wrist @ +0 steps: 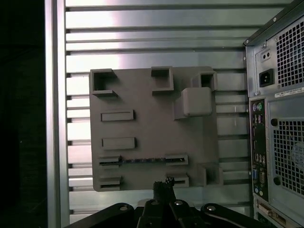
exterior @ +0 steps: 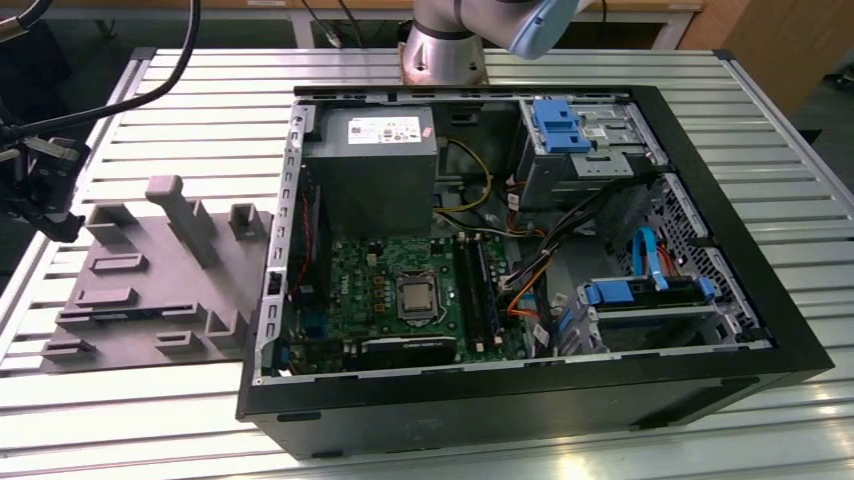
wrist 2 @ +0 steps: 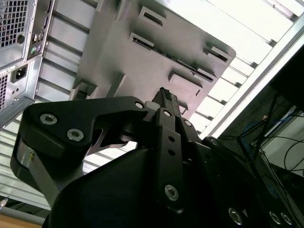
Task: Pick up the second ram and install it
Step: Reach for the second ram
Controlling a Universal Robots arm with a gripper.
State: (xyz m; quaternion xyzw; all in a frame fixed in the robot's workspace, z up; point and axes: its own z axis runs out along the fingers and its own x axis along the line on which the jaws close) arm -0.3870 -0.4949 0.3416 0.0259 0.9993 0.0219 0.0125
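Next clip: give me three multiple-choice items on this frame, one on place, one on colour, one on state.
1. Where does the second ram lie? A in a board slot; B on the grey fixture; C on the bare table.
2. What colour are the drive brackets? A blue; B red; C white.
3. The computer case is: A closed; B upended; C open-sided.
Answers: B, the strip rests between the fixture's holders; A, they show blue in the exterior view; C, the green board is exposed.
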